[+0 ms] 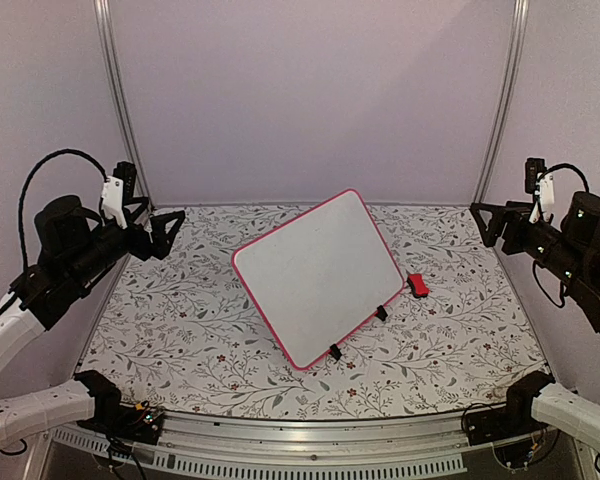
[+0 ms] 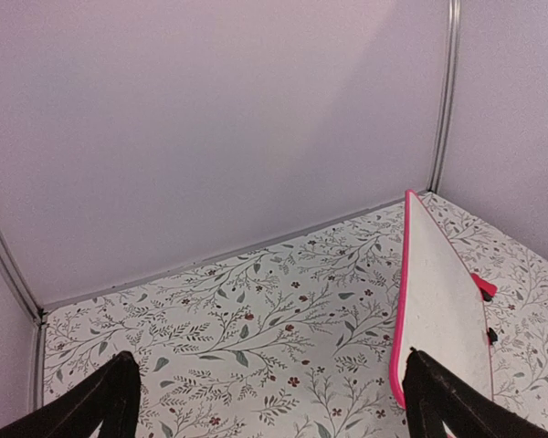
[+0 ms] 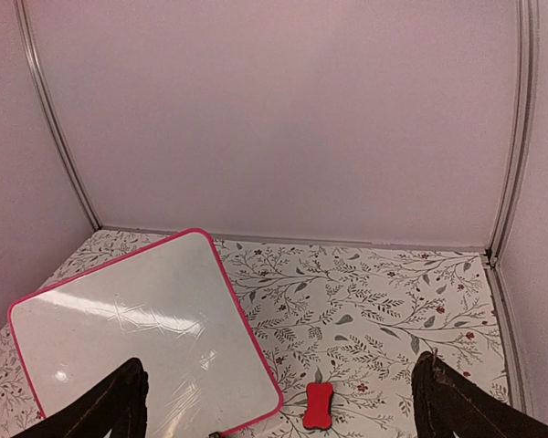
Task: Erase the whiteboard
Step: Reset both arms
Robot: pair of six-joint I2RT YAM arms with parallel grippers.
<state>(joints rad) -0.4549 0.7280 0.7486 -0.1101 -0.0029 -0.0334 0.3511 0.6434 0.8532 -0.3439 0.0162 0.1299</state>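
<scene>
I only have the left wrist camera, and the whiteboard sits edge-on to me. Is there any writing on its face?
Observer: None that I can see. From the top camera the whiteboard face looks blank, and the right wrist view shows only glare on it.
Operator: What's the red bit past its far edge?
Observer: A small red eraser, bone-shaped, lying just off the whiteboard's edge and not touching it.
Operator: And the right gripper?
Observer: The right gripper is open and empty, held up off to the right of the whiteboard.
</scene>
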